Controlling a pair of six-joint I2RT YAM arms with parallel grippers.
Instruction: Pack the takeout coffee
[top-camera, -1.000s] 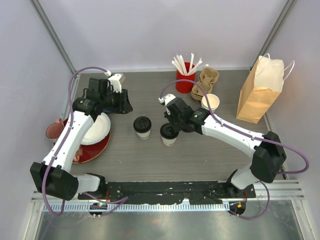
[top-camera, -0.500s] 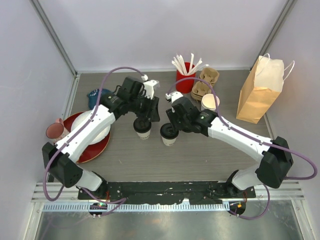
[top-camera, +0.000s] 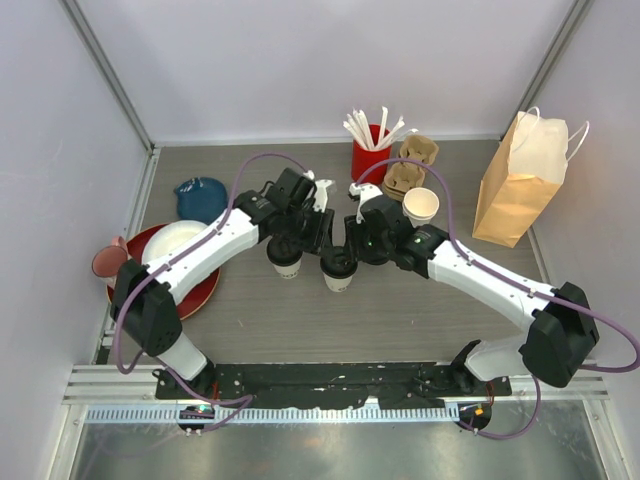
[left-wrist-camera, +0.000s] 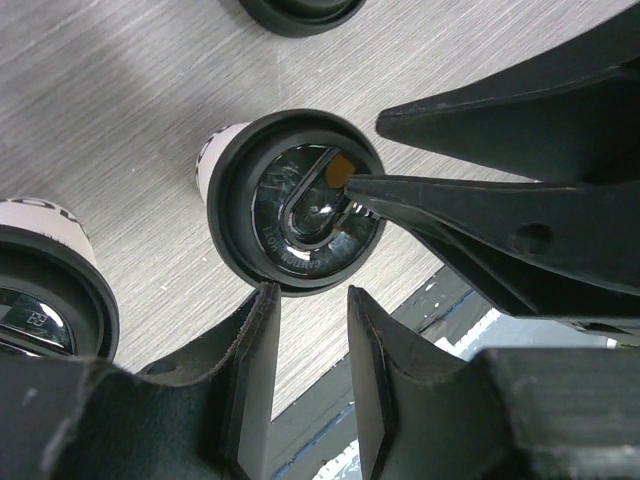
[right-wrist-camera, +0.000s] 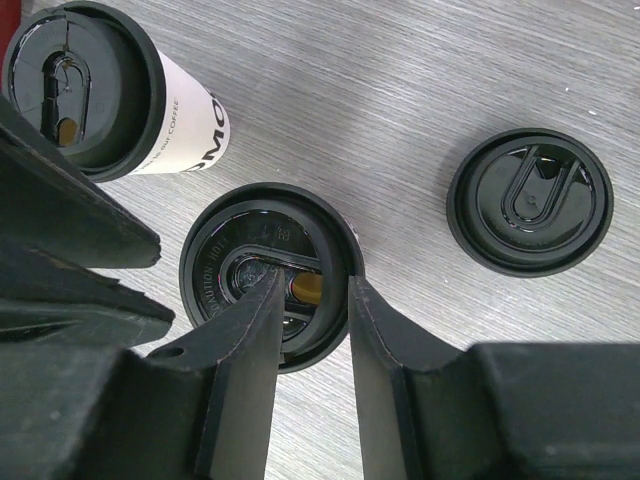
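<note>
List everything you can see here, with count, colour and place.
lidded cups: two, white with black lids, centre
loose lid: one, black, near them
lidless cup: one, white, right of centre
stick holder: one, red with white sticks, back
cup carrier: one, brown cardboard, beside it
paper bag: one, brown, back right, standing
plate: one, red, left
bowl: one, white, on the plate
blue object: one, back left
pink cup: one, far left
left gripper: black, open, by the cups
right gripper: black, open, tips over one lid
</note>
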